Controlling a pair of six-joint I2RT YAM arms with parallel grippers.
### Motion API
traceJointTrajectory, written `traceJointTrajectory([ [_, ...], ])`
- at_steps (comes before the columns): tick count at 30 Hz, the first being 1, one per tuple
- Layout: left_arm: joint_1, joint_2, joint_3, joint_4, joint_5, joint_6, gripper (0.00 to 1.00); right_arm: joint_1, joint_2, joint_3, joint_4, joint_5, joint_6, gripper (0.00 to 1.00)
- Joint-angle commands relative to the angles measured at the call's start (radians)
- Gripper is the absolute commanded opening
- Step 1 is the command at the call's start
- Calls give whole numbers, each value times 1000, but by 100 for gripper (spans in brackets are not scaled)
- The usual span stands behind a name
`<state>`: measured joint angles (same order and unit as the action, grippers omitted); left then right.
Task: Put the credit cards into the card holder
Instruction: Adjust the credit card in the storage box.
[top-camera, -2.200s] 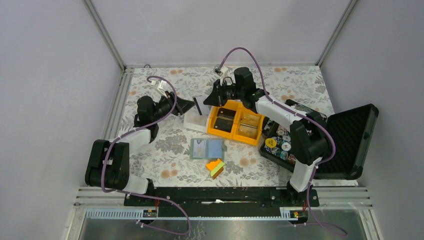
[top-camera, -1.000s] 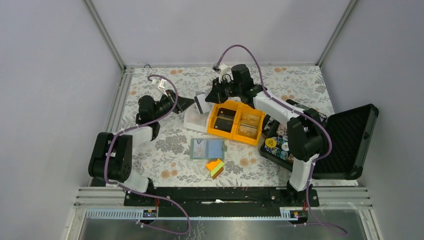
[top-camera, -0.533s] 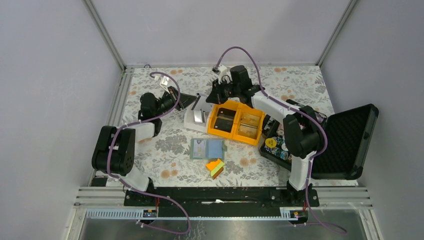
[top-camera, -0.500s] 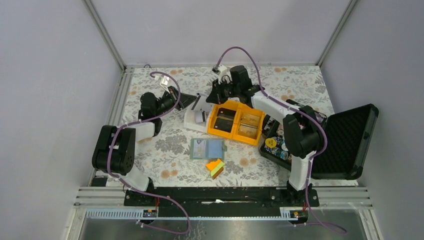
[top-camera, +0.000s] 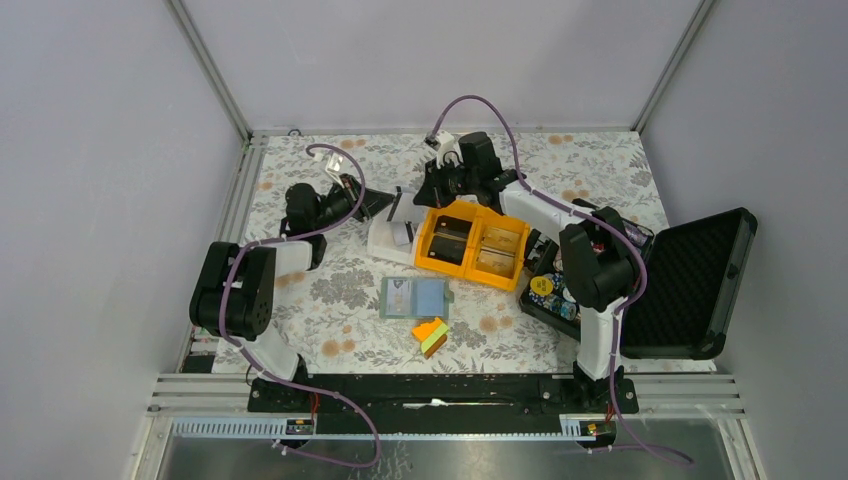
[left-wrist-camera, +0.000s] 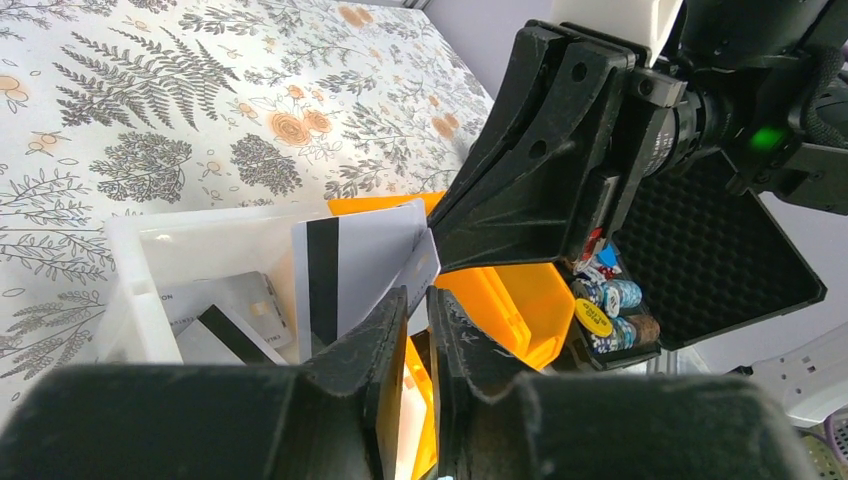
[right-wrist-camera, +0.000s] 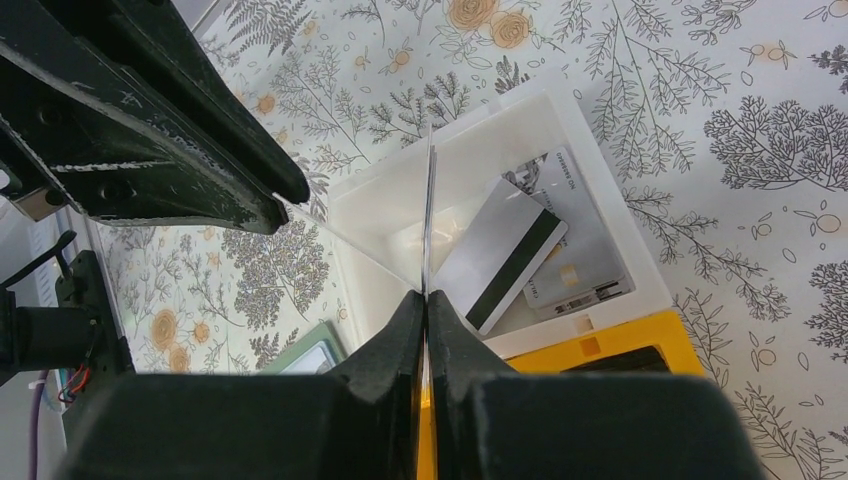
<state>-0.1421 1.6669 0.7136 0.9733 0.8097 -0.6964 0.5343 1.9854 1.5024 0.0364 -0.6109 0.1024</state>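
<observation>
Over the white bin (top-camera: 382, 245), pinches the striped card (left-wrist-camera: 355, 255) upright in the right pincer (right-wrist-camera: 427, 295). Holds the left pincer (left-wrist-camera: 415, 305) close by, jaws a little apart, empty. Shows more cards (right-wrist-camera: 565, 225) flat inside the bin. Has the holder (top-camera: 415, 297) open on the table (top-camera: 330, 310), well apart.

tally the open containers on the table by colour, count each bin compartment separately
white plastic bin compartment: 1
orange plastic bin compartments: 2
black foam-lined case: 1
total: 4
</observation>
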Motion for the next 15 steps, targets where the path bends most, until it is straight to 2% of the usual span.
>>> traceJointTrajectory([
  [1, -21, 16, 46, -28, -2, 66, 18, 12, -8, 47, 82, -72, 16, 0],
  [7, -43, 34, 63, -42, -4, 75, 23, 12, -7, 49, 71, -95, 14, 0],
  [12, -54, 36, 63, -60, -13, 91, 16, 12, -7, 49, 57, -74, 4, 0],
  [15, -54, 11, 47, -84, -42, 120, 19, 12, -2, 56, 34, -28, -7, 0],
])
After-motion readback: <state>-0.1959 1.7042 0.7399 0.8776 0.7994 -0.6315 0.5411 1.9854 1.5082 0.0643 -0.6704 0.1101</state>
